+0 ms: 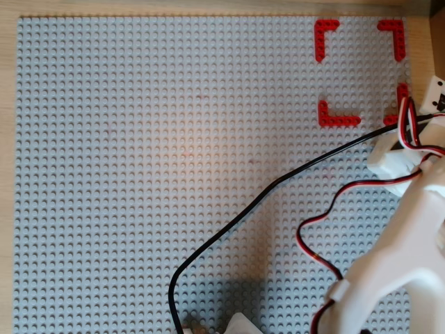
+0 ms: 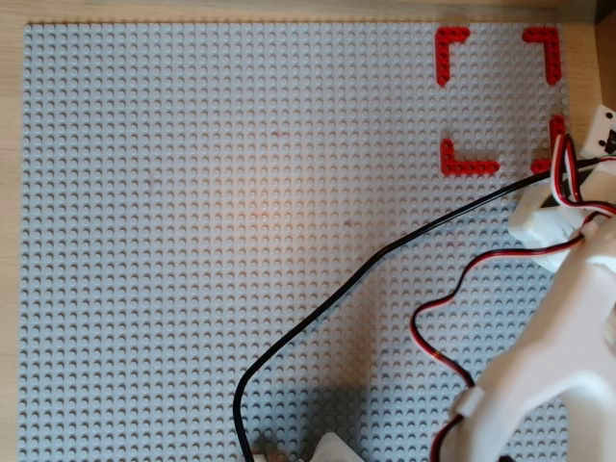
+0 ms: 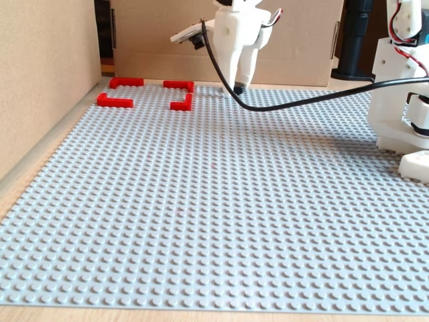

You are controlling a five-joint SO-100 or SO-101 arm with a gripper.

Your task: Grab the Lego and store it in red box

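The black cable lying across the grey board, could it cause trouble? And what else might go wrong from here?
1. The black cable runs past the red box and hangs off the arm. It might snag or drag across a corner piece.
2. In the fixed view the gripper is low beside the box, so it could knock that corner.
3. No Lego shows clearly, so a release here may land outside.

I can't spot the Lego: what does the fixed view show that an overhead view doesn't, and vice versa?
Fixed view only: the end effector side-on, tip down beside the red box. Overhead only: the box's square outline from above, one corner partly under the arm. Both: grey baseplate, black cable; no Lego visible in either.
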